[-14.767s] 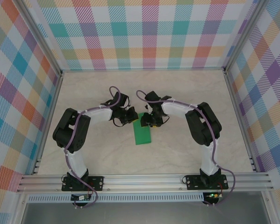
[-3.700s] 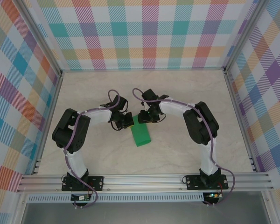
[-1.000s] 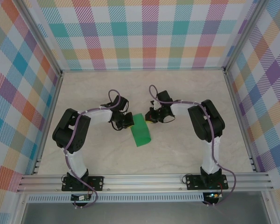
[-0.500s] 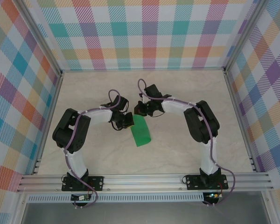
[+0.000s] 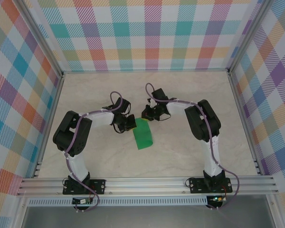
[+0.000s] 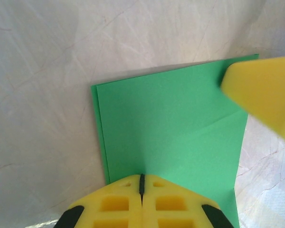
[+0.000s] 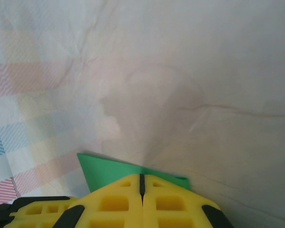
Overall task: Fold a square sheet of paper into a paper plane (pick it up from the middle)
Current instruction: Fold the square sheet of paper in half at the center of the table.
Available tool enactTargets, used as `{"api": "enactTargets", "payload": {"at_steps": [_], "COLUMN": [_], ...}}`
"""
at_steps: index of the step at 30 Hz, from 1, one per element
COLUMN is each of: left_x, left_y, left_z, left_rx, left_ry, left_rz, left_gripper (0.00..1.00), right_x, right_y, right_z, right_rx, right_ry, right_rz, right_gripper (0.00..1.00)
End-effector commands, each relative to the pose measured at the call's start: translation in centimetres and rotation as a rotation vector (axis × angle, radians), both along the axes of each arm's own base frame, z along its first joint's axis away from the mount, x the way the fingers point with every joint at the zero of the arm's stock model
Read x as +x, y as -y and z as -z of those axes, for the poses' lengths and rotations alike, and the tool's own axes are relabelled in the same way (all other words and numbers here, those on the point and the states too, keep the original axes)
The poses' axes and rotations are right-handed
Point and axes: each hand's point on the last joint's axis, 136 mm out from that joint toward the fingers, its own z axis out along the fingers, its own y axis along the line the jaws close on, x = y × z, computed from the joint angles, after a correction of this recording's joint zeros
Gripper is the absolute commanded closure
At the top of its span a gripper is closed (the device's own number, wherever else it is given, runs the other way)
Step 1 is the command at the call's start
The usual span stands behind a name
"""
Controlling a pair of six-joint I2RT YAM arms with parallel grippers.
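The square sheet of paper is bright green and plain. It is folded in half, so it looks like a long rectangle (two layers, the bottom one peeking out along one side). It lies flat in the middle of the pale desk, a bit slanted. A faint crease runs near one edge.

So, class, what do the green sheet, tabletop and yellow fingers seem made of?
Green sheet: thin matte paper, judging by its faint crease and doubled edge. Tabletop: pale, veined marble-look surface, possibly laminate or film. Yellow fingers: likely moulded plastic or rubber, with cut-out cells.
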Motion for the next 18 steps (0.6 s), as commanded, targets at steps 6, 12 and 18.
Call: {"api": "enactTargets", "payload": {"at_steps": [6,12,18], "left_x": [-8.2,-7.6,-7.3], "left_y": [-8.3,-8.0,-8.0], "left_z": [7.5,7.1,7.0], "left_rx": [0.394,0.381,0.381], "left_ry": [-0.298,-0.275,-0.266], "left_rz": [-0.034,-0.03,-0.023], "left_gripper": [1.0,1.0,1.0], "right_x": [4.7,-0.7,-7.1], "right_y": [4.6,2.1,0.3], "right_z": [-3.1,-6.2,-3.6], "right_rx": [-0.097,0.052,0.051], "right_ry": [0.148,0.113,-0.071], "right_rz": [0.176,0.015,-0.132], "right_gripper": [0.99,0.97,0.97]}}
